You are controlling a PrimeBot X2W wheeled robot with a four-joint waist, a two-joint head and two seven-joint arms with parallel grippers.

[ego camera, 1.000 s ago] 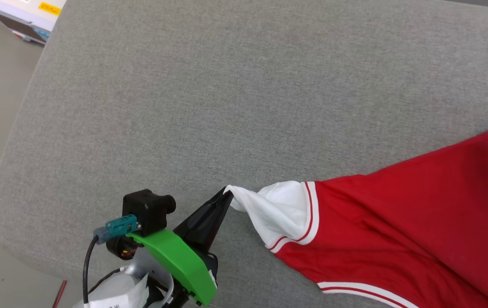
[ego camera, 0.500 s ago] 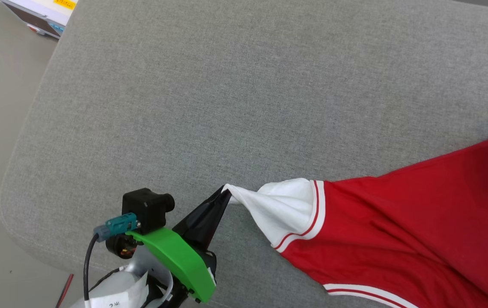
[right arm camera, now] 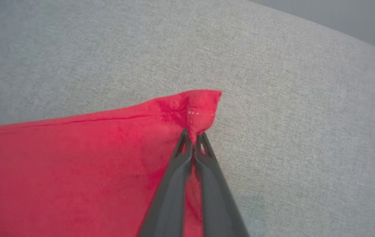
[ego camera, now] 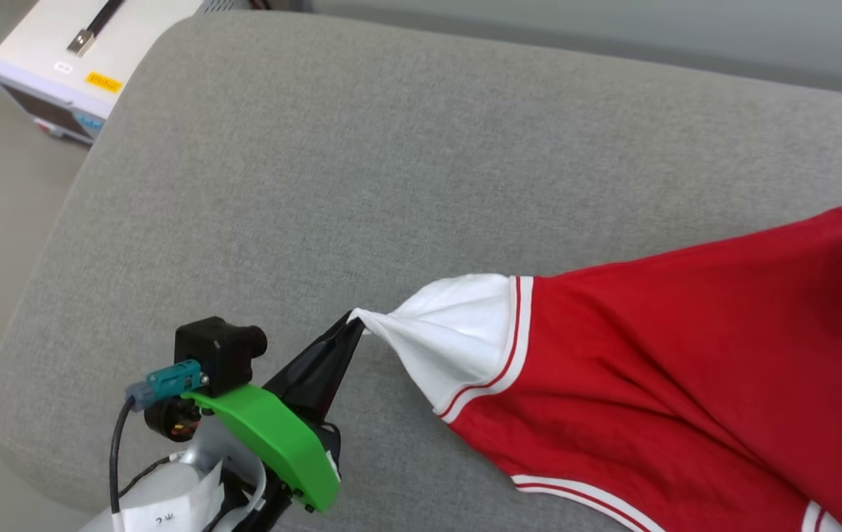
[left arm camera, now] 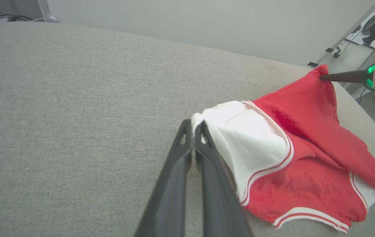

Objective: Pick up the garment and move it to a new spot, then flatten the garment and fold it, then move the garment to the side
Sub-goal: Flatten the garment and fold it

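The garment (ego camera: 650, 355), red with white sleeves and red-and-white striped trim, lies stretched across the right half of the grey cushion (ego camera: 391, 148). My left gripper (ego camera: 353, 320) is shut on the tip of a white sleeve (ego camera: 450, 332), which is pulled to a point. In the left wrist view the fingertips (left arm camera: 192, 125) pinch that sleeve (left arm camera: 250, 141). My right gripper (right arm camera: 193, 135) is shut on a red hem corner (right arm camera: 200, 105); it also shows at the far edge of the garment (left arm camera: 321, 78). The chest lettering is hidden.
A white box-shaped device (ego camera: 59, 74) stands on the floor beyond the cushion's rounded left corner. Bare grey cushion stretches to the left of and behind the garment. The cushion's front edge runs just under my left arm (ego camera: 258, 436).
The head camera has shifted, so the whole picture moved. My right gripper has closed on the red corner. My left gripper keeps its pinch on the sleeve, now drawn tauter.
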